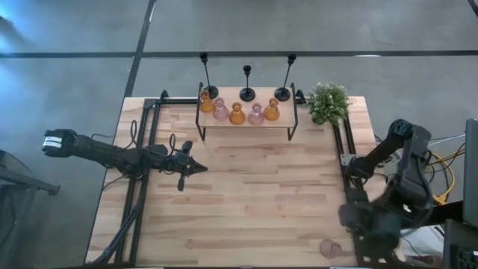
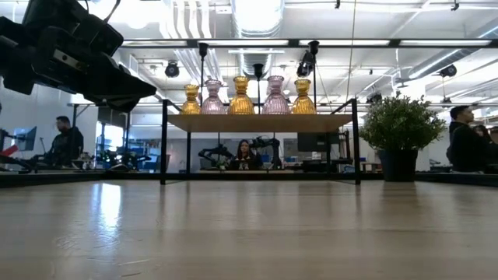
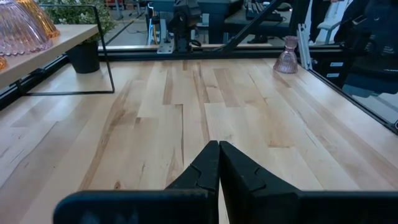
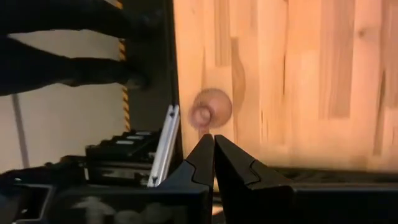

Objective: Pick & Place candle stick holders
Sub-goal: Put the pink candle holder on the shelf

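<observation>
Five squat ribbed translucent glass holders (image 1: 237, 113), amber and pink alternating, stand in a row on the black-legged wooden shelf (image 1: 246, 123) at the table's far edge; three thin-stemmed black metal holders (image 1: 247, 82) stand behind them. A sixth pink glass holder (image 1: 329, 248) sits alone at the near right corner. Left gripper (image 1: 202, 168), fingers pressed together, hovers mid-left. Right gripper (image 4: 214, 147), likewise closed and empty, is above the lone pink holder.

Table: my pale striped maple wooden table top (image 1: 246, 194), light blond planks.
Shelf glass: squat ribbed translucent glass holders (image 2: 241, 95), amber, pink, amber, pink, amber.
Stray glass: lone pink translucent glass holder (image 3: 287, 56).
Tall stems: thin black metal candle stick holders (image 1: 247, 84).
Plant: bushy green potted plant (image 1: 328, 101).
</observation>
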